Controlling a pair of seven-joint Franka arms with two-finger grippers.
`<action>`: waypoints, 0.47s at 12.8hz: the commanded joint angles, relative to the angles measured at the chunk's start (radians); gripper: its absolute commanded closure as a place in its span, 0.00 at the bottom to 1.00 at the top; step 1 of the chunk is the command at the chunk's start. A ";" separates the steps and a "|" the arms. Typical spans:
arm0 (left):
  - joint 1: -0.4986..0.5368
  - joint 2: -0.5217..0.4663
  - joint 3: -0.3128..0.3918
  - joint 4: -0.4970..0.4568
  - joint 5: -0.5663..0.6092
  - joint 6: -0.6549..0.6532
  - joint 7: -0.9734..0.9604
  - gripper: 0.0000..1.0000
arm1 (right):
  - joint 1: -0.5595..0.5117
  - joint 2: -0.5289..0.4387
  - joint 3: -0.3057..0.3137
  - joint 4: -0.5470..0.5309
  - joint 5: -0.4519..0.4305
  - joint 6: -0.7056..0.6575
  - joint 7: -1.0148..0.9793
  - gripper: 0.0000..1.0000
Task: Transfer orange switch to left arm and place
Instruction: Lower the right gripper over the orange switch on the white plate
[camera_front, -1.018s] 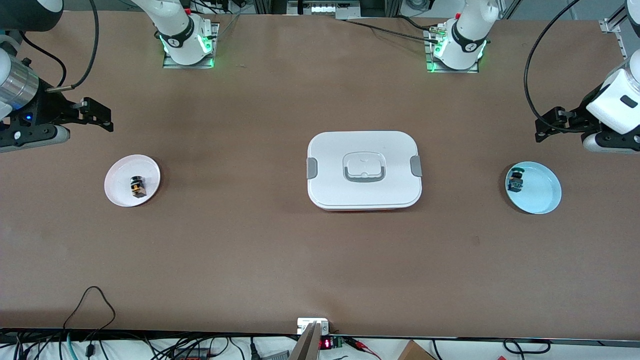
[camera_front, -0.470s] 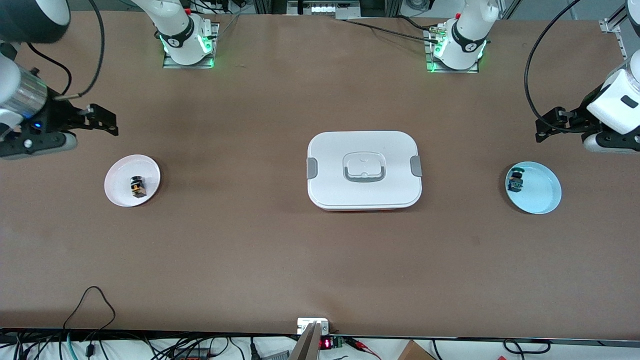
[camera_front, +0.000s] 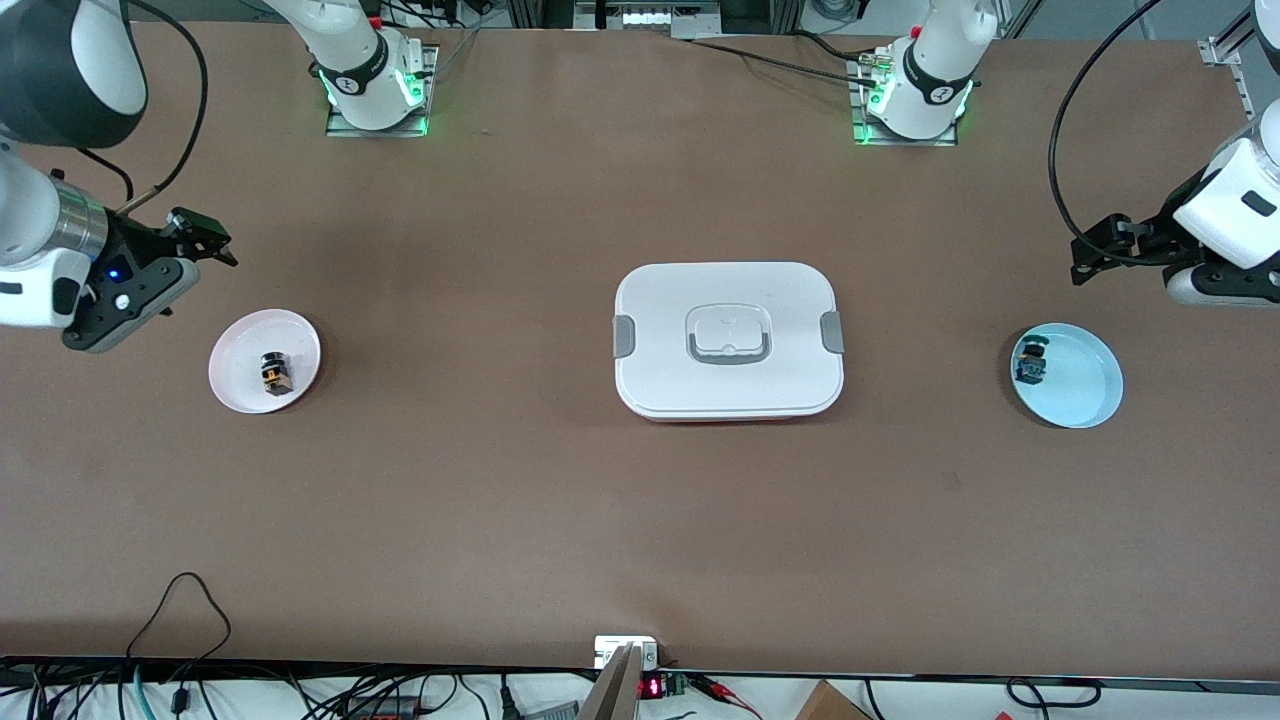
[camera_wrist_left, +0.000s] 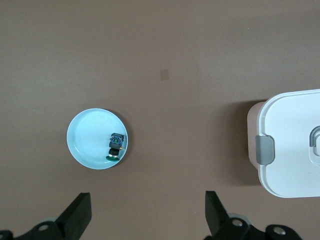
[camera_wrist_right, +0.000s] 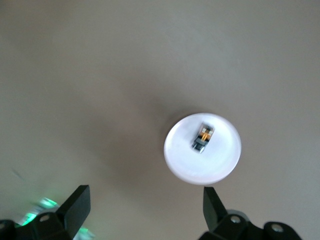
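The orange switch (camera_front: 277, 372) lies on a small white plate (camera_front: 240, 350) toward the right arm's end of the table. It also shows in the right wrist view (camera_wrist_right: 203, 137), on that plate (camera_wrist_right: 210, 167). My right gripper (camera_front: 208, 241) is open and empty, up over bare table just off the plate's rim; its own view shows it (camera_wrist_right: 145, 190) with jaws wide apart. The white box (camera_front: 728, 340) sits mid-table, lid on. My left gripper (camera_front: 1092, 250) is open and empty and waits over bare table beside a blue plate (camera_front: 1085, 385); its own view shows it (camera_wrist_left: 147, 195).
The blue plate (camera_wrist_left: 85, 145) holds a small black switch with a blue-green part (camera_wrist_left: 115, 146), also seen from the front (camera_front: 1030, 362). A corner of the box (camera_wrist_left: 292, 145) with its grey clip shows in the left wrist view. Cables lie along the table's near edge.
My right arm has swung and its wrist has turned, tilting the open gripper down toward the white plate. The left arm, box and both switches have not moved.
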 joint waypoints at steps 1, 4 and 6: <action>0.003 0.014 -0.003 0.029 0.021 -0.013 -0.006 0.00 | -0.031 -0.002 0.005 -0.210 -0.028 0.240 -0.387 0.00; 0.003 0.014 -0.003 0.029 0.021 -0.013 -0.006 0.00 | -0.060 0.067 0.005 -0.304 -0.032 0.395 -0.674 0.00; 0.003 0.014 -0.003 0.029 0.021 -0.013 -0.006 0.00 | -0.072 0.134 0.005 -0.301 -0.067 0.483 -0.887 0.00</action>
